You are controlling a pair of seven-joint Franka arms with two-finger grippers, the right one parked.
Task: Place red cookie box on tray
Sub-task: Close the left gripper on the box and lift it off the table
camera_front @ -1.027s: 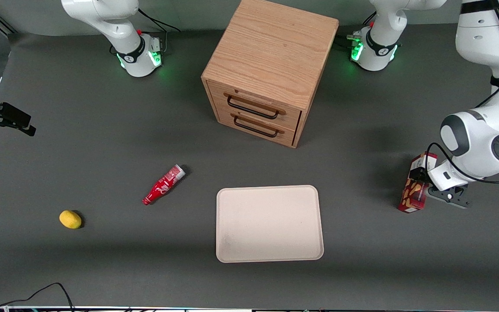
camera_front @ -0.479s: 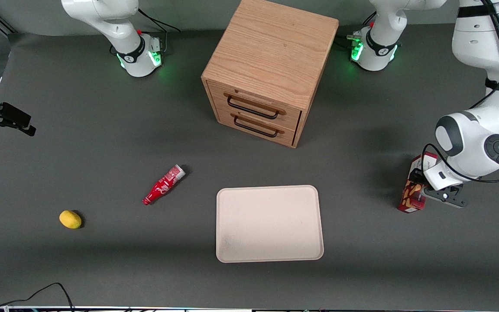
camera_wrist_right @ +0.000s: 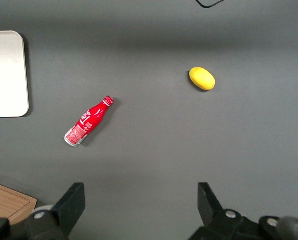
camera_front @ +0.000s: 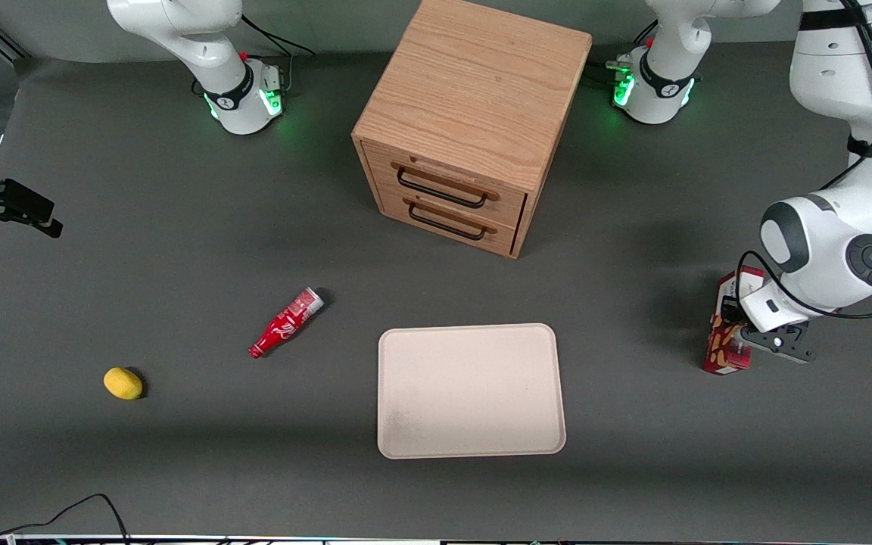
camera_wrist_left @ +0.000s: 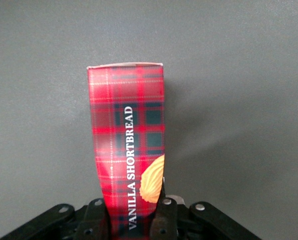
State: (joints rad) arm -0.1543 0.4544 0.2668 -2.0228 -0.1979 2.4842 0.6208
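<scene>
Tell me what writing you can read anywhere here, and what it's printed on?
"VANILLA SHORTBREAD": white letters along the red cookie box, which the gripper has shut on, toward the working arm's end of the table.
The red soda bottle has white label markings, too small to read.
The tray and wooden drawer cabinet show no text.

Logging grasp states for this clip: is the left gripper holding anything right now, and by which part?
Yes. The gripper is shut on the red cookie box, its fingers pinching the two broad faces near the middle of its length; the rest of the box sticks out free.
</scene>
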